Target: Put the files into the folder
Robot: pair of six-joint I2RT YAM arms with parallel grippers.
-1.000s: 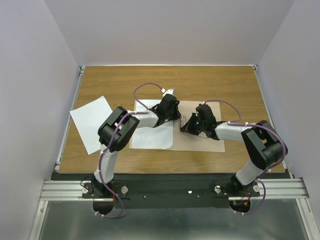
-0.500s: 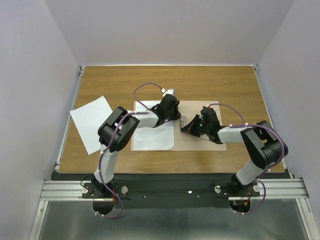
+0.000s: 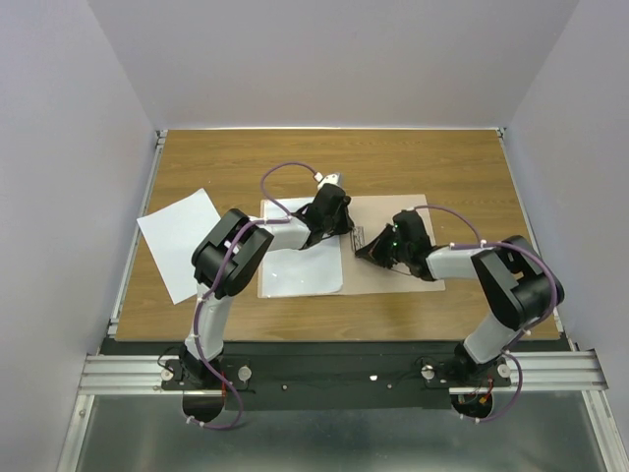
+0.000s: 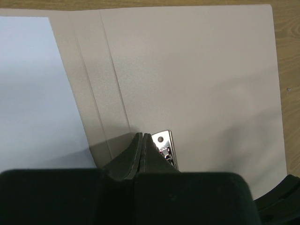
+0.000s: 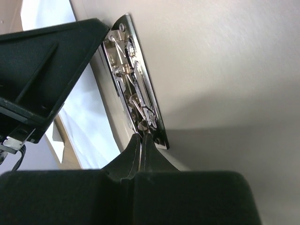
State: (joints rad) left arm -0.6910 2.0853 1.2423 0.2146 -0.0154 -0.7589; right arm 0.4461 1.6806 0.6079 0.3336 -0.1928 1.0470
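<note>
The tan folder [image 3: 393,275] lies open on the table. One white sheet [image 3: 300,270] lies on its left leaf. The other white sheet [image 3: 180,241] lies on the table to the left, outside the folder. The metal clip [image 3: 360,238] sits at the fold. My left gripper [image 3: 346,228] is shut, its tips beside the clip's far end [image 4: 166,146]. My right gripper [image 3: 362,254] is shut, its tips against the clip's near end [image 5: 152,133]; I cannot tell whether it pinches the lever. The left wrist view shows the sheet [image 4: 33,93] and the folder's bare leaf [image 4: 197,70].
The left gripper's black body [image 5: 47,70] hangs close over the clip, opposite my right gripper. The wooden table [image 3: 324,162] is walled at the back and on both sides. The loose sheet reaches the table's left edge [image 3: 138,231].
My right wrist has shifted slightly to the right and nearer. The folder's right leaf has turned a little. The left arm has hardly moved.
</note>
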